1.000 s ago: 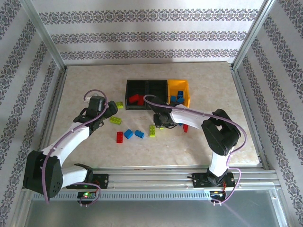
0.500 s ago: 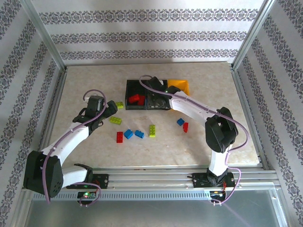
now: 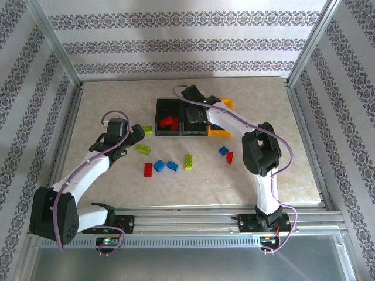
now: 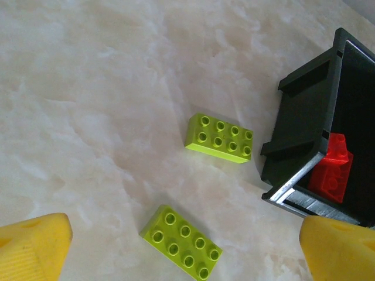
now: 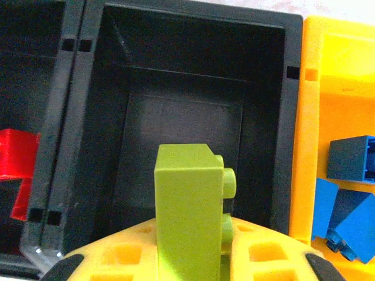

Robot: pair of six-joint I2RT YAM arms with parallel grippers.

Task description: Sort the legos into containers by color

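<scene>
A: Quick, biggest first. Edges?

B: The table was fenced by a metal frame on the left, far and right sides, with patterned walls behind. A rail with both arm bases ran along the near edge. Bare room was at the far-left corner, down the whole right strip and along the near strip before the rail.

A: Arms?

B: The left arm lay diagonally over the left half. The right arm bent at its elbow and reached far-left over the bins.

A: Containers?

B: Three were joined in a row, far middle of the table. The left black bin held red bricks. The middle black bin showed its dark floor in the right wrist view. The yellow bin held blue bricks.

A: Jaws?

B: The left gripper sat just left of the black bins with its jaws spread wide, gripping nothing. The right gripper had its jaws narrowed around a held lime brick, which stood upright with studs facing right, above the middle black bin.

A: Loose pieces?

B: All were on the table, most nearer than the bins. A far lime piece lay just beside the left black bin's corner, and a near lime piece lay close to it. Then came a red piece, two blue pieces, and a third lime piece. A blue one was touching a red one further right.
</scene>
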